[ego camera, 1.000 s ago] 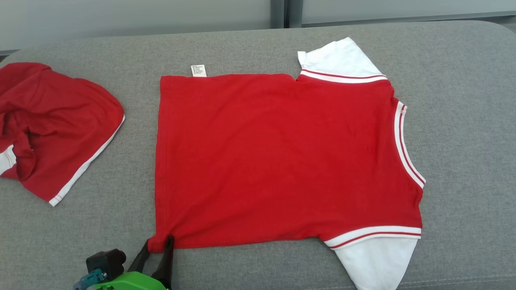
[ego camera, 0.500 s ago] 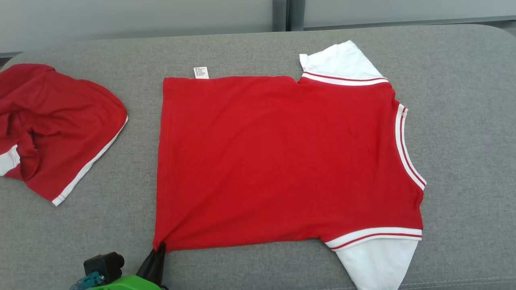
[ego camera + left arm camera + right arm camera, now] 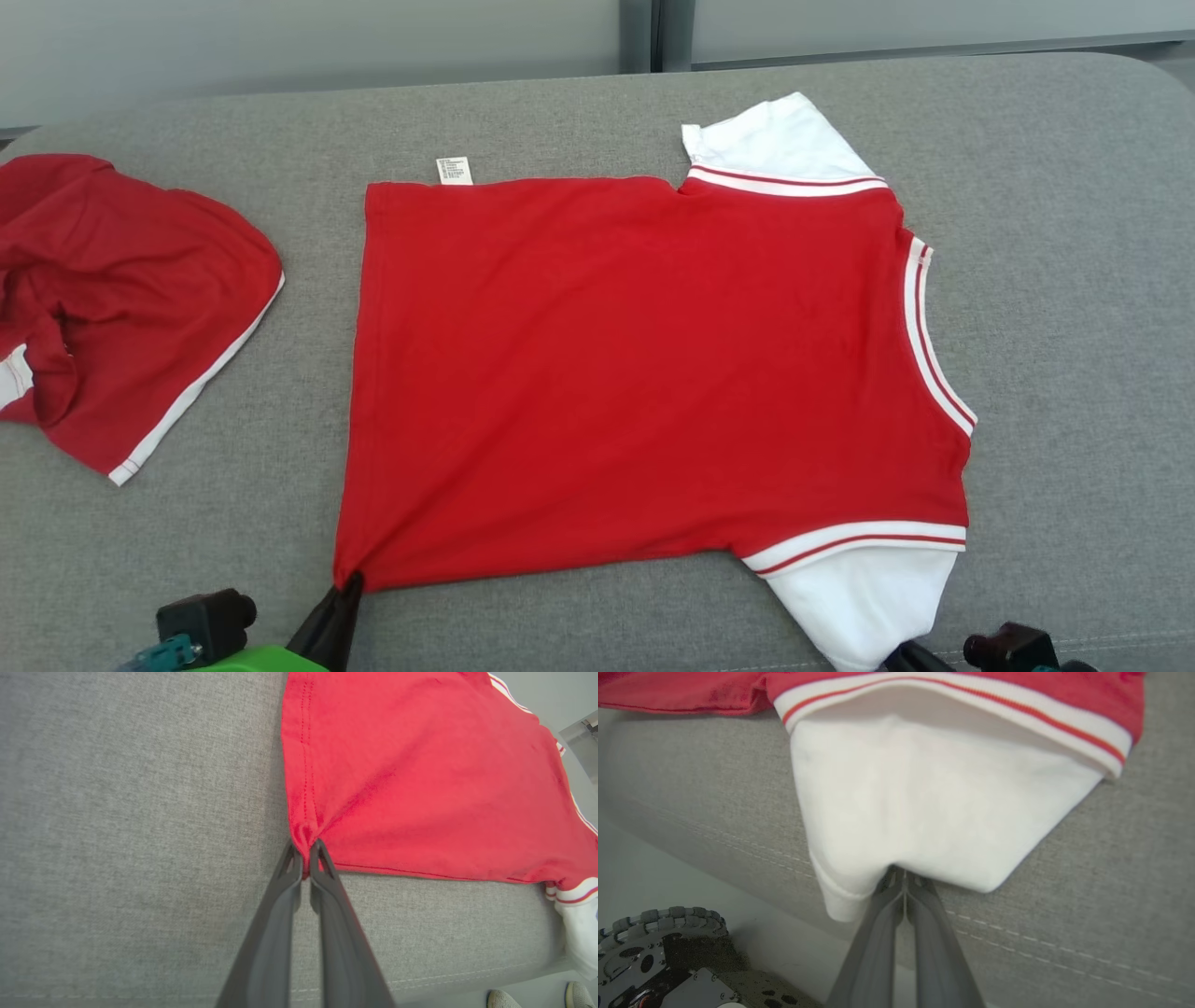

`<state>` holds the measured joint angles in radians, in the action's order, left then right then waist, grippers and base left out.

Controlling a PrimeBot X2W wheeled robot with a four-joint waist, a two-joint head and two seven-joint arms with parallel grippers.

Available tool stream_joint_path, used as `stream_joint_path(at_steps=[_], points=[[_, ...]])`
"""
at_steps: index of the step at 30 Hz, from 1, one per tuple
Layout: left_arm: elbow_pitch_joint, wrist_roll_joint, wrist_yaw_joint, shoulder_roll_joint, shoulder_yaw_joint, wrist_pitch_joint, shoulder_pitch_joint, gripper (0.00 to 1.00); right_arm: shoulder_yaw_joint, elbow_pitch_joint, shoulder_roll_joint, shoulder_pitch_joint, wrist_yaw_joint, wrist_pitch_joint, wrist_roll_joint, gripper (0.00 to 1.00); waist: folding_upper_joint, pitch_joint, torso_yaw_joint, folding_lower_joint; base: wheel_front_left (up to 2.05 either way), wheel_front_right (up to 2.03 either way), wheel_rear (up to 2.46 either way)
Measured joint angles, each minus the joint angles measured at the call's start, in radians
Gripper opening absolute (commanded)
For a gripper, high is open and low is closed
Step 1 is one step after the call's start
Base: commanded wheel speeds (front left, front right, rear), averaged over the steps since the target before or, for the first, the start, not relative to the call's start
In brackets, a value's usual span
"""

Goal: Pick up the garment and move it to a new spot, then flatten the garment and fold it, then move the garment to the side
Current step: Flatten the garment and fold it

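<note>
A red T-shirt [image 3: 644,373] with white sleeves lies spread flat on the grey cushion [image 3: 1074,280], its collar to the right. My left gripper [image 3: 347,586] is shut on the shirt's near-left hem corner [image 3: 303,833], and the cloth puckers at the fingertips [image 3: 306,851]. The near white sleeve [image 3: 934,802] lies close to the cushion's front edge. My right gripper [image 3: 903,875] is shut on that sleeve's edge, with its tips tucked into the cloth. In the head view it sits at the bottom right [image 3: 904,651].
A second red garment [image 3: 121,299] with white trim lies crumpled at the cushion's left end. The cushion's front seam [image 3: 1041,947] runs close under the sleeve. My wheeled base [image 3: 658,952] shows below. A person's shoes [image 3: 500,996] stand on the floor.
My left gripper went from open around the hem corner to shut on it, drawing it nearer and leftward. My right gripper came into the head view at the near sleeve.
</note>
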<state>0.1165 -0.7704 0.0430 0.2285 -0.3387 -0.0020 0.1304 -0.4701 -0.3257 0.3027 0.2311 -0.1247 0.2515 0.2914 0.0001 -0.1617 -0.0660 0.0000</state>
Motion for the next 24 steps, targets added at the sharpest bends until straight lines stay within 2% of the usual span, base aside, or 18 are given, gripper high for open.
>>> stream_joint_path(at_steps=[5, 11, 15, 20, 24], points=[[-0.045, -0.021, 0.003, 0.04, 0.04, 0.012, 0.027, 0.0, -0.008, 0.124, 0.025, -0.032, 0.0, -0.007, 0.098, 0.0, 0.0, -0.007, 0.025, 0.0, 0.0, 0.0, 0.0], [-0.096, -0.035, 0.013, 0.054, 0.055, 0.038, 0.061, 0.0, -0.027, 0.257, 0.108, -0.033, 0.0, -0.088, 0.189, 0.0, 0.0, -0.014, 0.065, 0.0, 0.0, 0.0, 0.0], [-0.13, -0.036, 0.015, 0.075, 0.057, 0.064, 0.076, 0.0, -0.029, 0.346, 0.121, -0.025, 0.0, -0.127, 0.297, 0.0, 0.0, -0.02, 0.089, 0.0, 0.0, 0.0, 0.0], [-0.183, -0.036, 0.015, 0.109, 0.053, 0.104, 0.076, 0.0, 0.06, 0.458, 0.179, -0.015, 0.0, -0.149, 0.394, 0.0, 0.0, -0.034, 0.097, 0.0, 0.0, 0.0, 0.0], [-0.217, -0.035, 0.02, 0.134, 0.064, 0.122, 0.076, 0.0, 0.083, 0.52, 0.208, -0.016, 0.0, -0.17, 0.426, 0.0, 0.0, -0.048, 0.094, 0.0, 0.0, 0.0, 0.0]])
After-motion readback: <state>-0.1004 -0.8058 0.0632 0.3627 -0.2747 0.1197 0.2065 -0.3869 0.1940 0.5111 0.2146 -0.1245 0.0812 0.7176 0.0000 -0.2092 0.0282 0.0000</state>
